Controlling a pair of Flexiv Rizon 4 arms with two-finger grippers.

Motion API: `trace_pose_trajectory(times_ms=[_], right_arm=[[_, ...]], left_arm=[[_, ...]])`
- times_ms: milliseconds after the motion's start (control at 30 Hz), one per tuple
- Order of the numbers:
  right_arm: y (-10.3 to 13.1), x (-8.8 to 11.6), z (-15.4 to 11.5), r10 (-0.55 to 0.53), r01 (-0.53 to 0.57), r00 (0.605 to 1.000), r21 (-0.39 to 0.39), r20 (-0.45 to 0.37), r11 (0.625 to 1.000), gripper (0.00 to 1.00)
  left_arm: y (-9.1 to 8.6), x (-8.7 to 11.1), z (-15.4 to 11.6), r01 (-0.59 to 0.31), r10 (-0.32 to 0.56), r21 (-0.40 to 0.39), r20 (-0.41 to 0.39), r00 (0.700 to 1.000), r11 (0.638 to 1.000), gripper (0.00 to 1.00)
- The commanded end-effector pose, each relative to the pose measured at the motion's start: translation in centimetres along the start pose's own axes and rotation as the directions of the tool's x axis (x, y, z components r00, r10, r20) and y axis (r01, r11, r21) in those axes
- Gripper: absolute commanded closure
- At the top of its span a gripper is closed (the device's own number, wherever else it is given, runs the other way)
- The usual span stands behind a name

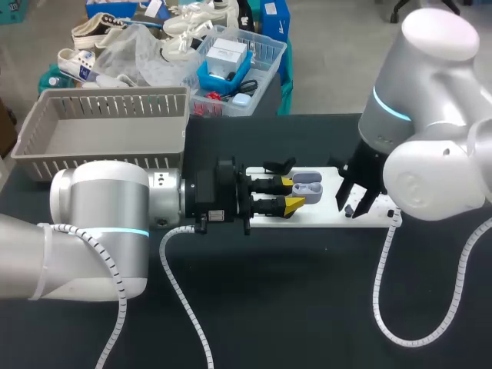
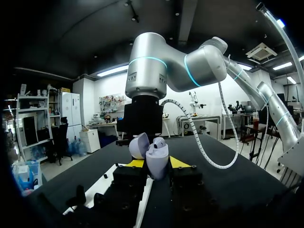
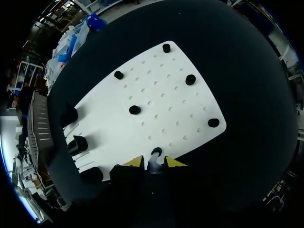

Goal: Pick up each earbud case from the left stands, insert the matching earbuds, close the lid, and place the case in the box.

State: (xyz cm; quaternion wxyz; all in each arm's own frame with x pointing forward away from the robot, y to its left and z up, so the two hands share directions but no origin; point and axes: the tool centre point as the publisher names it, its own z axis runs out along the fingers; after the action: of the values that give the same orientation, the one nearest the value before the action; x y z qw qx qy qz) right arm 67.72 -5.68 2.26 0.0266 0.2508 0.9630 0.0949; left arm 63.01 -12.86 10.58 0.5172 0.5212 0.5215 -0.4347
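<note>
Over the board, fetching an earbud: pinched in right tool, open case pinched in left tool; next, careful seating.

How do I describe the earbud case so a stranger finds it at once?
A white board lies on the black table. At its left end, the left gripper clamps the earbud case between yellow tips. It is pale lilac, with its lid open, unlike the black stands beside it.

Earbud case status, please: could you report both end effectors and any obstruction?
Left end effector shut on earbud case, lid open, seated earbud inside. Right end effector shut on second earbud at white board. No obstruction seen.
</note>
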Motion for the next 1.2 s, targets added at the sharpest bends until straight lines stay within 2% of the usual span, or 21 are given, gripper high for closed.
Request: trace_pose_trajectory(times_ms=[33, 233, 367, 433, 700, 900, 1200], right_arm=[[-0.1, 0.1, -0.1, 0.003, -0.003, 1.000, 0.001, 0.002, 1.000, 0.76], [-0.1, 0.1, 0.0, 0.005, -0.005, 1.000, 0.000, -0.002, 1.000, 0.80], [-0.1, 0.0, 0.1, 0.004, -0.004, 1.000, 0.000, -0.004, 1.000, 0.89], [-0.1, 0.0, 0.1, 0.005, -0.005, 1.000, 0.000, -0.005, 1.000, 1.00], [-0.2, 0.2, -0.8, 0.004, -0.004, 1.000, -0.016, 0.005, 1.000, 1.00], [-0.5, -0.1, -2.3, 0.019, -0.017, 0.999, -0.056, 0.033, 0.998, 1.00], [-1.6, -0.3, -6.6, 0.037, -0.024, 0.991, -0.102, 0.128, 0.995, 1.00]], left_arm=[[-0.1, 0.0, 0.1, -0.001, 0.001, -0.005, 0.000, 1.000, 1.000, 1.00], [-0.1, 0.0, 0.1, -0.001, 0.001, -0.005, 0.000, 1.000, 1.000, 1.00], [-0.1, 0.0, 0.1, -0.001, 0.001, -0.005, 0.000, 1.000, 1.000, 1.00], [-0.1, 0.0, 0.1, -0.001, 0.001, -0.005, 0.000, 1.000, 1.000, 1.00], [-0.1, 0.0, 0.1, -0.001, 0.001, -0.005, 0.000, 1.000, 1.000, 1.00], [-0.1, 0.0, 0.1, -0.001, 0.001, -0.005, 0.000, 1.000, 1.000, 1.00], [-0.1, 0.0, 0.1, -0.001, 0.001, -0.005, 0.000, 1.000, 1.000, 1.00]])
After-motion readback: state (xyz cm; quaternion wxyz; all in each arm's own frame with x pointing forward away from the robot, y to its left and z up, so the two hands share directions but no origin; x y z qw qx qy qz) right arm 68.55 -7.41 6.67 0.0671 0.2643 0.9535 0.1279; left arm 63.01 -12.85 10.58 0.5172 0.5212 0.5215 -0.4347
